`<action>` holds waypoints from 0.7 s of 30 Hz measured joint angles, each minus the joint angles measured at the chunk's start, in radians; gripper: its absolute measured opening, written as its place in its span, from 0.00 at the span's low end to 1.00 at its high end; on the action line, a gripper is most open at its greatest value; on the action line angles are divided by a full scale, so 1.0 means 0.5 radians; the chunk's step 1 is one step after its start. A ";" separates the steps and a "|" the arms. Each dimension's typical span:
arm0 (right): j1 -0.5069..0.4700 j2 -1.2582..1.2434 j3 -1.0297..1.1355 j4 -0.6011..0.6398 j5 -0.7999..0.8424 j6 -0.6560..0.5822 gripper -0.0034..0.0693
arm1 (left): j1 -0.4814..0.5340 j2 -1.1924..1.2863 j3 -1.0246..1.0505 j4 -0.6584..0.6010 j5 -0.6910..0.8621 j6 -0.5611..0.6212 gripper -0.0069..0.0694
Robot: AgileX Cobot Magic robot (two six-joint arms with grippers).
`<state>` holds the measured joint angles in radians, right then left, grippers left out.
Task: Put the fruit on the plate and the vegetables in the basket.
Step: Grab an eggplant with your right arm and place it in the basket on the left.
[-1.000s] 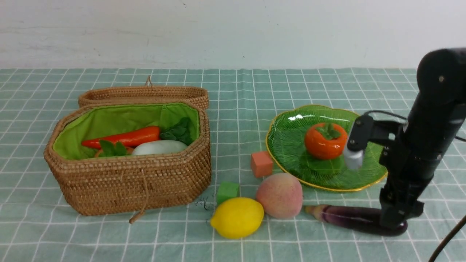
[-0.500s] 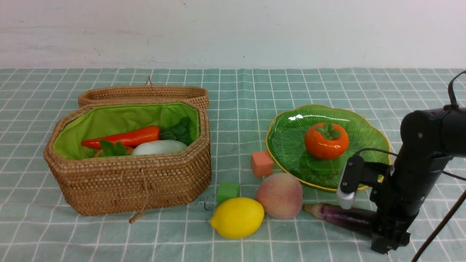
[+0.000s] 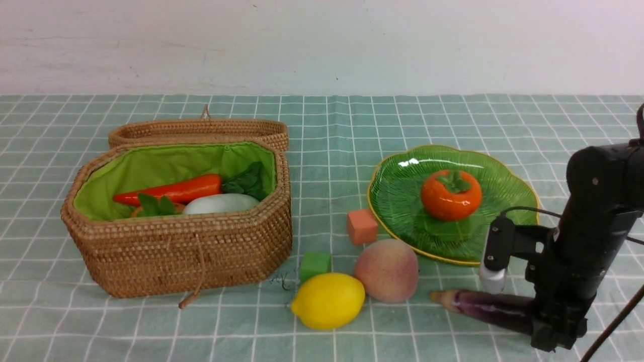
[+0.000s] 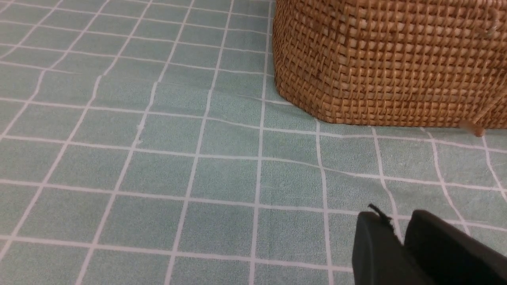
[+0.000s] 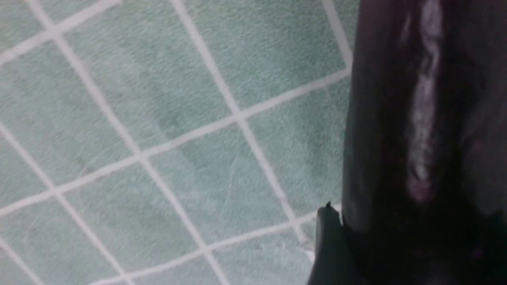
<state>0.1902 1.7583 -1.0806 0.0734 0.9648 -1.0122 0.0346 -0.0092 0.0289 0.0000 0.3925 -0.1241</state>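
The purple eggplant (image 3: 485, 306) lies on the cloth at the front right. My right gripper (image 3: 553, 333) is down over its thick end and shut on it. In the right wrist view the eggplant (image 5: 420, 118) fills the space beside one dark finger (image 5: 330, 245). The persimmon (image 3: 449, 196) sits on the green plate (image 3: 397, 201). The peach (image 3: 386, 270) and lemon (image 3: 328, 300) lie on the cloth in front of the plate. The open basket (image 3: 176, 256) holds the carrot (image 3: 171, 192) and white radish (image 3: 220, 203). My left gripper (image 4: 400, 225) is partly open and empty near the basket's wall (image 4: 388, 63).
A small orange cube (image 3: 361, 227) and a small green cube (image 3: 315, 265) lie between the basket and the plate. The basket's lid (image 3: 198, 129) lies open behind it. A cord loop (image 3: 193, 291) hangs down the basket's front. A dark cable (image 3: 614, 322) runs at the right edge.
My right arm came down from just above the eggplant to its thick end. The eggplant has since shifted a little to the right and toward the front.
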 joint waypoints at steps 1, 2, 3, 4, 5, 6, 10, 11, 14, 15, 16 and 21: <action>0.000 -0.009 0.000 0.000 0.008 -0.003 0.59 | 0.000 0.000 0.000 0.000 0.000 0.000 0.24; 0.000 -0.061 0.000 0.000 0.048 -0.018 0.59 | 0.000 0.000 0.000 0.000 0.000 0.000 0.24; 0.000 -0.173 0.000 0.000 0.121 -0.047 0.59 | 0.000 0.000 0.000 0.000 0.000 0.000 0.24; 0.000 -0.246 0.000 0.000 0.158 -0.056 0.59 | 0.000 0.000 0.000 0.000 0.000 0.000 0.25; 0.000 -0.297 0.000 0.000 0.173 -0.059 0.59 | 0.000 0.000 0.000 0.000 0.000 0.000 0.25; 0.000 -0.350 0.000 0.000 0.194 -0.061 0.59 | 0.000 0.000 0.000 0.000 0.000 0.000 0.25; 0.000 -0.587 0.000 0.012 0.191 -0.064 0.59 | 0.000 0.000 0.000 0.000 0.000 0.000 0.25; 0.000 -0.632 0.000 0.026 0.184 -0.061 0.59 | 0.000 0.000 0.000 0.000 0.000 0.000 0.25; 0.000 -0.753 0.000 0.141 0.117 -0.050 0.59 | 0.000 0.000 0.000 0.000 0.000 0.000 0.25; 0.000 -0.773 0.000 0.193 0.091 -0.050 0.59 | 0.000 0.000 0.000 0.000 0.000 0.000 0.26; 0.000 -0.773 0.000 0.205 0.087 -0.050 0.59 | 0.000 0.000 0.000 0.000 0.000 0.000 0.26; 0.000 -0.724 -0.147 0.538 0.124 -0.026 0.59 | 0.000 0.000 0.000 0.000 0.000 0.000 0.26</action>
<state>0.1902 1.3964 -1.1543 0.3422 1.0267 -1.0250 0.0346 -0.0092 0.0289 0.0000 0.3925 -0.1241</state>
